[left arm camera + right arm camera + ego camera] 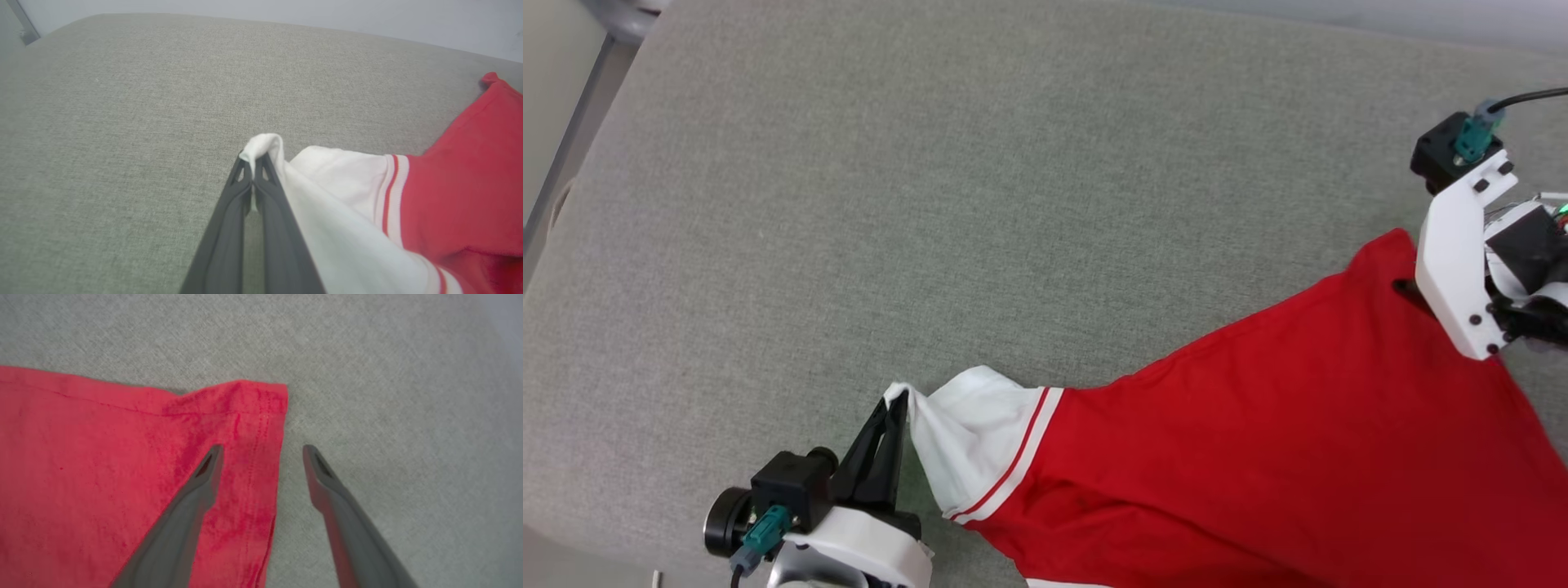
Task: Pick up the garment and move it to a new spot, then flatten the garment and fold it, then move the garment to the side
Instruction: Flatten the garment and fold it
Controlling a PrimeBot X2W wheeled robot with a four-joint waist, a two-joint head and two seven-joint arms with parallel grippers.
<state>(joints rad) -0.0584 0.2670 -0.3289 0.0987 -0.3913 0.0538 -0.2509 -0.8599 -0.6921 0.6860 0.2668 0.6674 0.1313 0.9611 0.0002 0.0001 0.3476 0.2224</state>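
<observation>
While our left gripper [895,406] sits close to the near edge of the grey fabric cushion [931,204], we see its two dark fingers [229,220] pressed together on a pinch of white cloth. That cloth is the cuff of the white sleeve [968,445] of the red shirt [1298,425]. In the left wrist view the cuff folds over the tips, and the sleeve falls away to their right.

Just right of the sleeve we find the striped trim [1009,457], white with a thin red line, where the sleeve meets the red body. From there the red body spreads rightward toward the cushion's far right side, drawn out in a broad wedge. Its near part runs past the bottom of the head view.

At the far tip of the wedge we find the hem corner [261,402], lying flat on the cushion with bare grey fabric beyond it and to its right.

Our right gripper [261,451] hangs over that corner with its fingers spread well apart. One finger is over the red cloth just inside the side hem, and the other is over bare cushion. Whether the tips touch the surface we cannot tell.
</observation>
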